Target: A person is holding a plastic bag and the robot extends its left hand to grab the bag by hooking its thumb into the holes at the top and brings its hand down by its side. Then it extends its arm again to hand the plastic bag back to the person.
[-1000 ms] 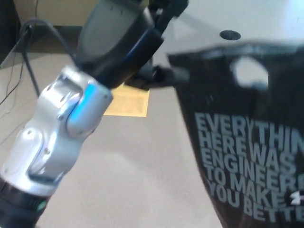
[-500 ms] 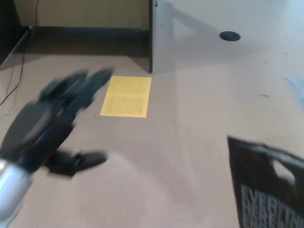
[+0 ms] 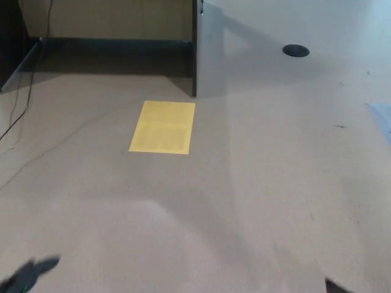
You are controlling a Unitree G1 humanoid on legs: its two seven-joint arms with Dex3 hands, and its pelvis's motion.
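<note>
Left hand [image 3: 27,274], only a dark blurred tip showing, grip impossible to tell, hangs low; yellow sheet [image 3: 162,127] lies well ahead; only a dark corner of the bag shows at bottom right.

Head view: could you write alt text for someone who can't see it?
A tan carpeted floor with a yellow sheet lying flat near a dark wall base. Only a dark tip of the robot's left hand shows at the bottom left corner.
</note>
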